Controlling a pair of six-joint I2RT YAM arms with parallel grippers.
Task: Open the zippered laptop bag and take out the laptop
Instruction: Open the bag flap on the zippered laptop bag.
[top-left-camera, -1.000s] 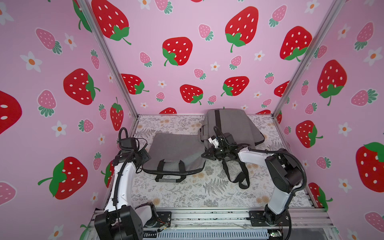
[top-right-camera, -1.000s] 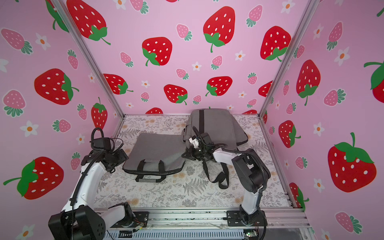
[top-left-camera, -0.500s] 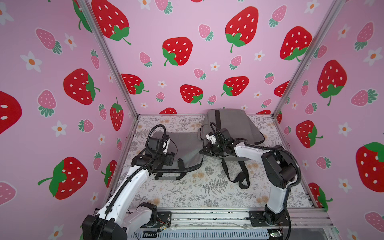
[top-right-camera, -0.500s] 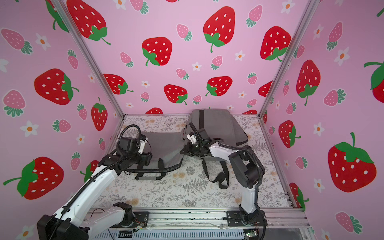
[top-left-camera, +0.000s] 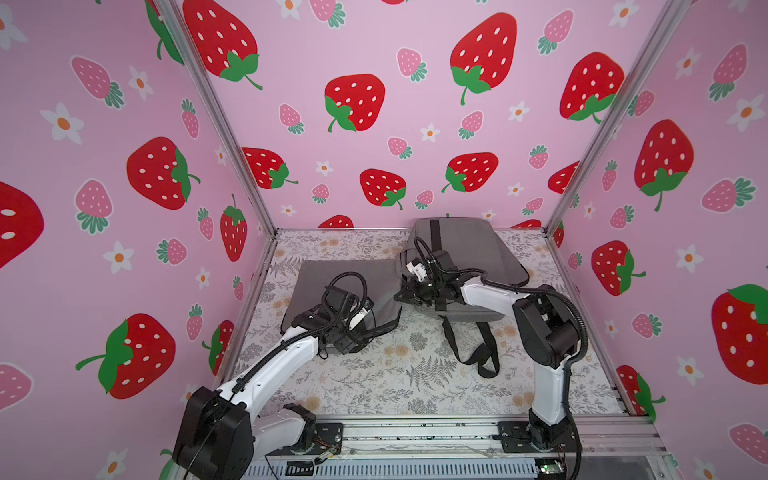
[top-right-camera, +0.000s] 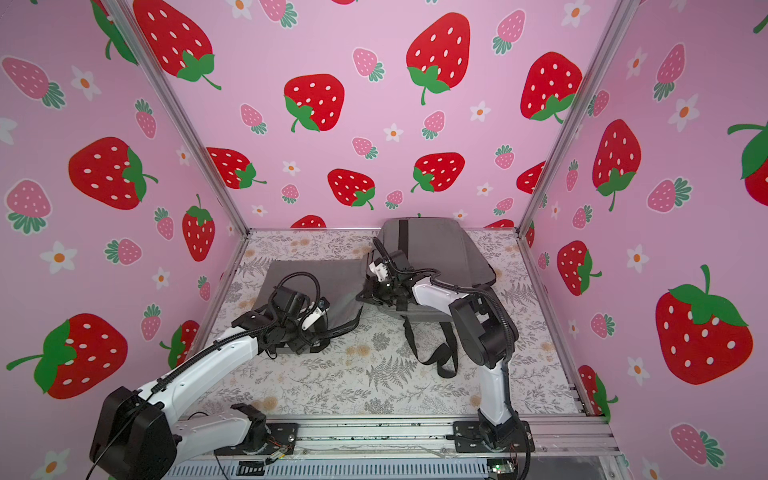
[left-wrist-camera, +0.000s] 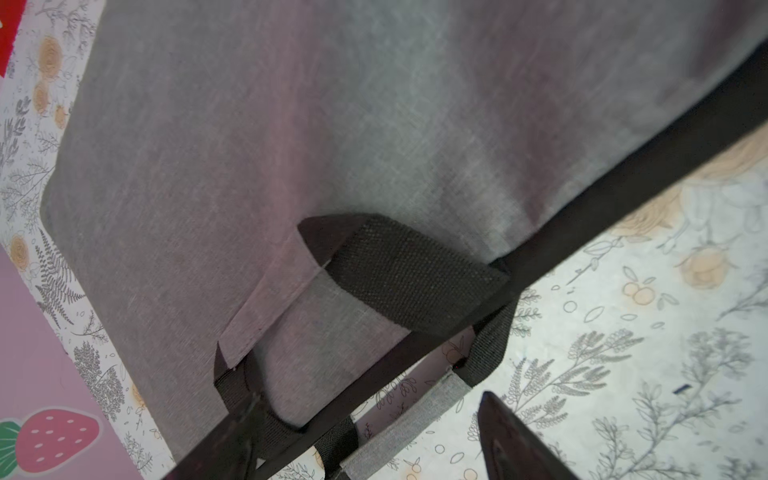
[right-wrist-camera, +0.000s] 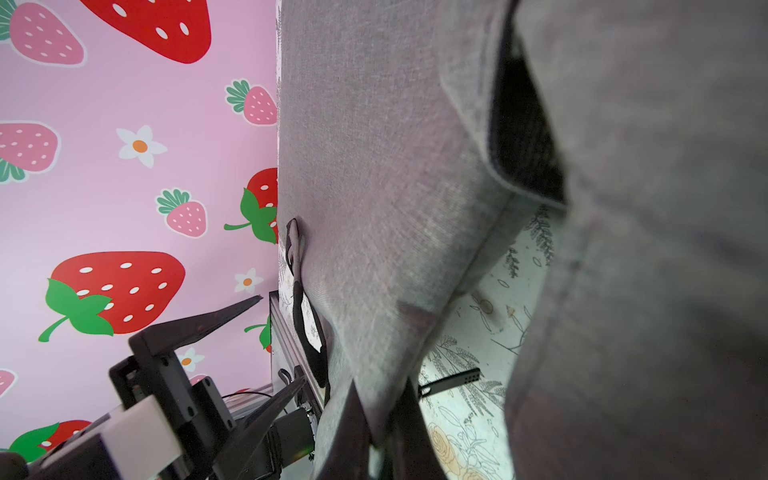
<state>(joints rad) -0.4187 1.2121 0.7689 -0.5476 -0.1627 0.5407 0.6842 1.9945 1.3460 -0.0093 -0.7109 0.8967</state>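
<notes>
Right now my left gripper (top-left-camera: 348, 337) hangs released, jaws spread wide, just above the near edge of the laptop bag (top-left-camera: 320, 278). The bag lies flat on the floral table (top-left-camera: 415, 386) directly beneath that gripper. From the left wrist camera I see 2 dark fingers (left-wrist-camera: 511, 440) standing apart with nothing pinched. A black webbing handle (left-wrist-camera: 415, 274) loops out of the grey fabric just ahead of them. A black band (left-wrist-camera: 623, 183) runs along the bag's edge between the fingers and the grey panel. It may be the zip line, but the blur keeps me from being sure. My right gripper (top-left-camera: 405, 296) is clenched on the bag's corner nearest to it. In the right wrist view its fingers (right-wrist-camera: 353, 428) squeeze a fold of grey cloth, and that corner rises off the table toward the jaws. Beside the pinched fold, a slim black tab (right-wrist-camera: 451, 380) lies on the table. Behind and beneath the right wrist sits a grey backpack (top-left-camera: 469, 249), touching the bag near the gripped corner. Its black straps (top-left-camera: 478, 353) trail over the table back toward the arm's base. Both top views show the 2 grippers near each other, the left over the middle of the bag's near edge and the right at the corner by the backpack.
</notes>
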